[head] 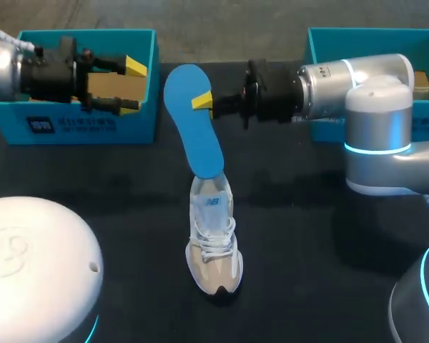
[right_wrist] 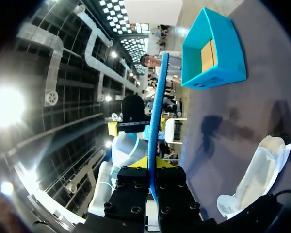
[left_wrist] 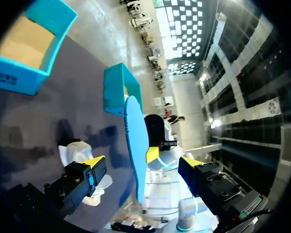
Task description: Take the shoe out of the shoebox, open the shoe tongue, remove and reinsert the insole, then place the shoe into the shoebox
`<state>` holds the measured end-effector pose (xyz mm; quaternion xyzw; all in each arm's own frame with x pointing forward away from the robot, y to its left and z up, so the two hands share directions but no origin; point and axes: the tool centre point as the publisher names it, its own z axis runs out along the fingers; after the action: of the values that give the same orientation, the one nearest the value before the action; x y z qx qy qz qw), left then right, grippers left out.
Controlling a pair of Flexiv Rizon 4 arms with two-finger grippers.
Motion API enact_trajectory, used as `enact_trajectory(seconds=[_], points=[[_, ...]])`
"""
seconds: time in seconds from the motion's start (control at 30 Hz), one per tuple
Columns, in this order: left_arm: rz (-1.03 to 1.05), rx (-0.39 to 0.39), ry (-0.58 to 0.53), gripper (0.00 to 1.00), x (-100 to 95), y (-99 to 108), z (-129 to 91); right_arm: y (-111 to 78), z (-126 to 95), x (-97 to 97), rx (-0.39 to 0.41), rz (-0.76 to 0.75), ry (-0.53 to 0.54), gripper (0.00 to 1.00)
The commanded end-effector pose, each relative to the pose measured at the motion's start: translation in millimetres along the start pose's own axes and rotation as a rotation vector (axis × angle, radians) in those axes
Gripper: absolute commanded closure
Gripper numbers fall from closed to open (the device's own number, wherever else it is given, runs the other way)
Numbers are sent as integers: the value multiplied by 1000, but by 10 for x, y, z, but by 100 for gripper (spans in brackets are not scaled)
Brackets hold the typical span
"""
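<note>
A blue insole (head: 195,121) is held tilted in the air, its lower end clear of the white-and-beige shoe (head: 214,246) at the middle of the black table. My right gripper (head: 203,102) is shut on the insole's upper part from the right side. In the right wrist view, the insole (right_wrist: 159,107) runs edge-on out from between the right gripper (right_wrist: 149,164). My left gripper (head: 132,87) hovers open over the left shoebox (head: 93,125), well clear of the insole. From the left wrist view, the insole (left_wrist: 135,145) is ahead of the open left gripper (left_wrist: 143,165), with the shoe (left_wrist: 75,150) below it.
A second teal shoebox (head: 322,43) stands at the back right, partly behind my right arm. A white rounded housing (head: 36,264) fills the front left corner. The left shoebox (right_wrist: 218,48) shows a cardboard-coloured inside.
</note>
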<state>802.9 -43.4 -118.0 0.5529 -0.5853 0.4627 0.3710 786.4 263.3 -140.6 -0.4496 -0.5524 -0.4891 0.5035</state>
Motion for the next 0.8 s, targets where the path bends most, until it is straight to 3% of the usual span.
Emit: enact_trajectory(seconds=[0.03, 0.2, 0.3, 0.8], points=[[24, -44, -220, 0, 78, -36, -192, 33, 49, -99, 6, -6, 10, 100], [54, -72, -331, 0, 74, -92, -273, 43, 81, -192, 5, -10, 13, 100], [123, -132, -382, 0, 144, -113, -313, 48, 104, -251, 3, -17, -1, 100], [123, -132, -382, 0, 144, -113, -313, 49, 105, -257, 3, -17, -1, 100]])
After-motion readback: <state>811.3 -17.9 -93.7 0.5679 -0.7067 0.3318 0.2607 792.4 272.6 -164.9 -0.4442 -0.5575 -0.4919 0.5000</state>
